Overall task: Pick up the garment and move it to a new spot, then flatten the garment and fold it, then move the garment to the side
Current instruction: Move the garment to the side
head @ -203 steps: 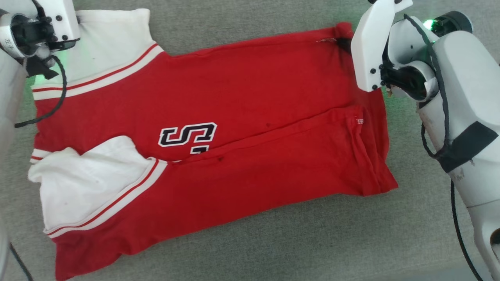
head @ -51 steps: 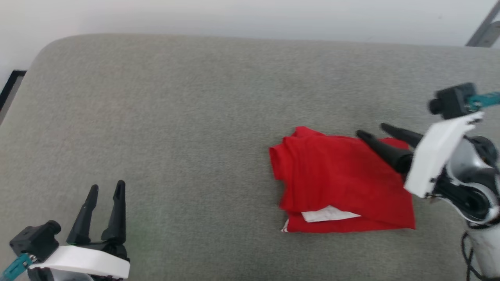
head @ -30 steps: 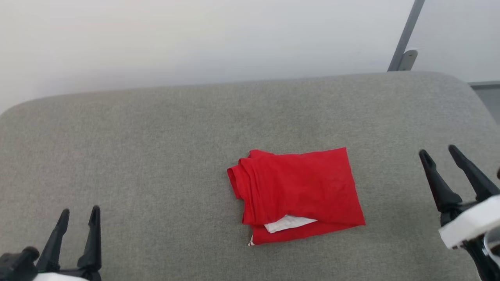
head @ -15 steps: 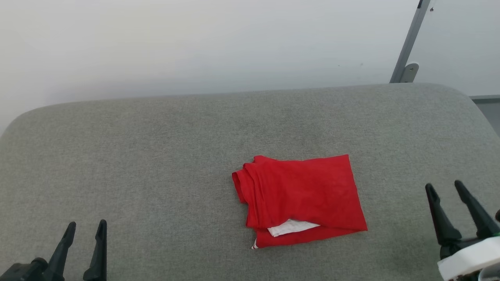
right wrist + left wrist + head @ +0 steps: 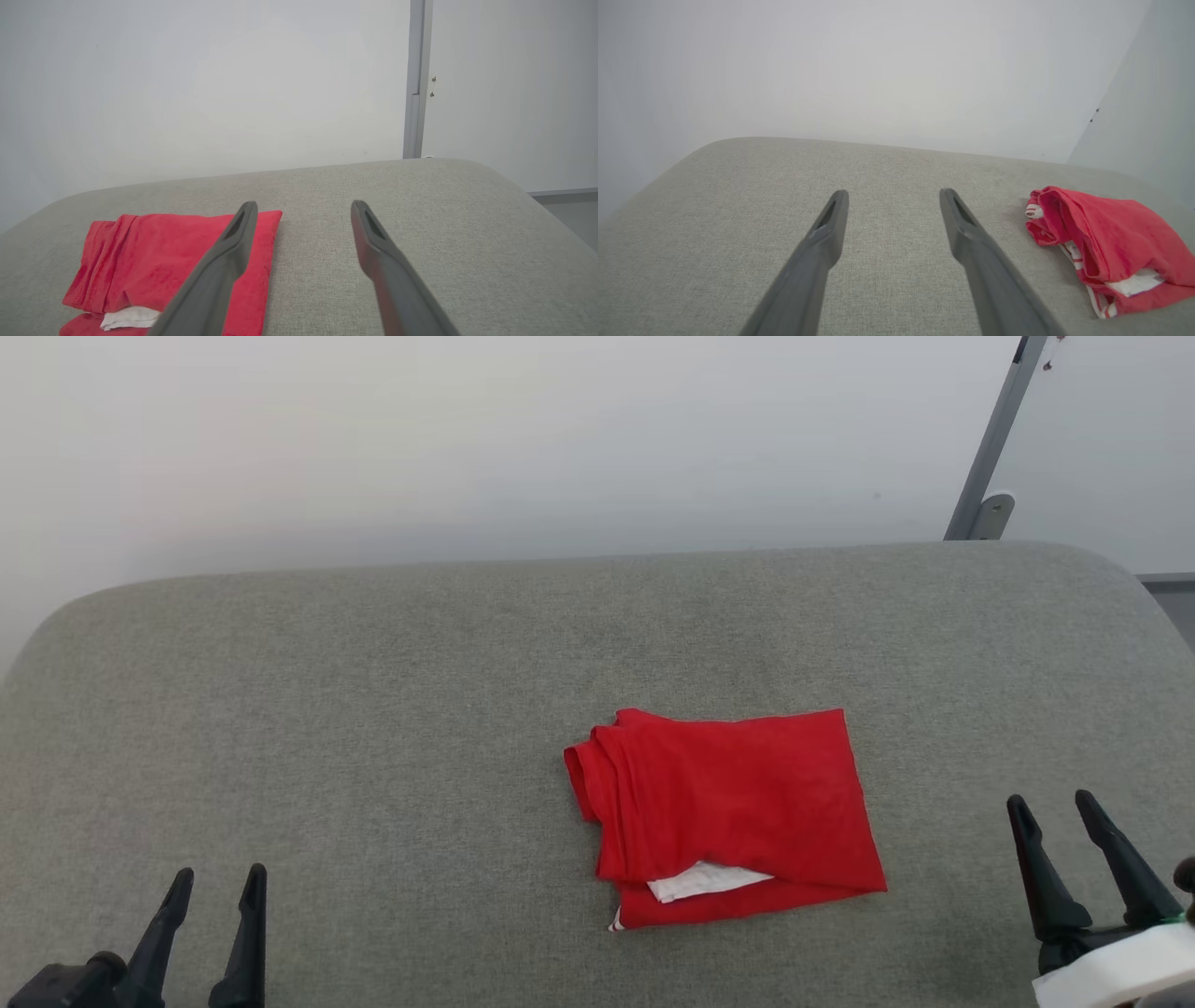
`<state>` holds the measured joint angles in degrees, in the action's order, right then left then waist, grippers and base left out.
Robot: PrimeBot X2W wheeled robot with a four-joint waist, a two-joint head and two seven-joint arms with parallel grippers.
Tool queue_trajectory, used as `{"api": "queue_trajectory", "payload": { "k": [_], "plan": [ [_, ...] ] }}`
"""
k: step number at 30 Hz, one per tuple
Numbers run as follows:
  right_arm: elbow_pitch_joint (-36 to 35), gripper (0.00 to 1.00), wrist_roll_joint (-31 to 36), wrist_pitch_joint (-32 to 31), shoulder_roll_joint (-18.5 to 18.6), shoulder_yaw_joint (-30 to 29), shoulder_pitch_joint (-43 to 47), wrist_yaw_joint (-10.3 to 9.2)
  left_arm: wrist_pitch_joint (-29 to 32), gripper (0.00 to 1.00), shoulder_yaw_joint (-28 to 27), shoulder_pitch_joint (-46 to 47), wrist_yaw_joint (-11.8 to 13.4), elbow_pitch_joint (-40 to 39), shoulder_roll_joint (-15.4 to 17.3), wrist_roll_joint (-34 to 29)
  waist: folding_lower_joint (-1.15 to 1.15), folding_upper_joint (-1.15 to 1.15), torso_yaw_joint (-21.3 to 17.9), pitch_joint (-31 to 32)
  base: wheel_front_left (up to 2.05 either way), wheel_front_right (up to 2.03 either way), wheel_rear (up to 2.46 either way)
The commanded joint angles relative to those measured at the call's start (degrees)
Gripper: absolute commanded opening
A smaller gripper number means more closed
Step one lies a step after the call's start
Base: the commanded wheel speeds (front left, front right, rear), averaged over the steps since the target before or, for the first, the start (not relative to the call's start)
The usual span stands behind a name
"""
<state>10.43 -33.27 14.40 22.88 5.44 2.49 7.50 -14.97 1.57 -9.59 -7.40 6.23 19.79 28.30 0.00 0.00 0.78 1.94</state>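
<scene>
The folded garment [image 5: 728, 803] lies on the grey surface [image 5: 373, 709], apart from the left end effector [image 5: 219, 873] and right end effector [image 5: 1050, 798], both open and empty.

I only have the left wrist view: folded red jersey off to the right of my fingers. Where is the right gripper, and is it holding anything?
Observer: The right gripper sits low at the head view's right, fingers apart, empty, right of the jersey without touching it.
Operator: How is the jersey's right side, cut off for me?
Observer: That edge runs straight; the fold is a rough rectangle.
Operator: Anything beyond it?
Observer: A grey post stands against the wall past the cushion's corner.
</scene>
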Motion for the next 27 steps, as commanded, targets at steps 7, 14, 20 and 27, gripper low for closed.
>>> {"api": "queue_trajectory", "payload": {
  "k": [7, 14, 20, 27],
  "plan": [
    [-0.1, 1.00, -3.1, -5.3, 1.7, 3.6, -4.4, -0.03, -0.3, 1.00, 0.7, 1.9, -0.1, -0.5, -1.0, 0.7, 0.00, 0.00, 1.5, -1.0, 0.00, 0.00, 0.00],
    [4.0, 1.00, -9.8, -20.1, 5.7, 9.0, -13.8, -0.03, -0.3, 1.00, 2.7, 4.0, -0.1, -0.4, -1.4, 1.2, 0.00, 0.00, 4.1, -4.2, 0.00, 0.00, 0.00],
    [8.0, 1.00, -14.2, -32.4, 8.8, 12.2, -21.1, -0.03, -0.3, 1.00, 4.4, 6.5, -0.1, 0.3, -1.9, 1.8, 0.00, 0.00, 6.8, -8.2, 0.00, 0.00, 0.00],
    [11.8, 1.00, -16.9, -45.4, 12.0, 16.5, -27.5, -0.03, -0.3, 1.00, 6.3, 9.6, -0.1, 1.3, -2.9, 2.2, 0.00, 0.00, 9.8, -12.4, 0.00, 0.00, 0.00]
  ]
}}
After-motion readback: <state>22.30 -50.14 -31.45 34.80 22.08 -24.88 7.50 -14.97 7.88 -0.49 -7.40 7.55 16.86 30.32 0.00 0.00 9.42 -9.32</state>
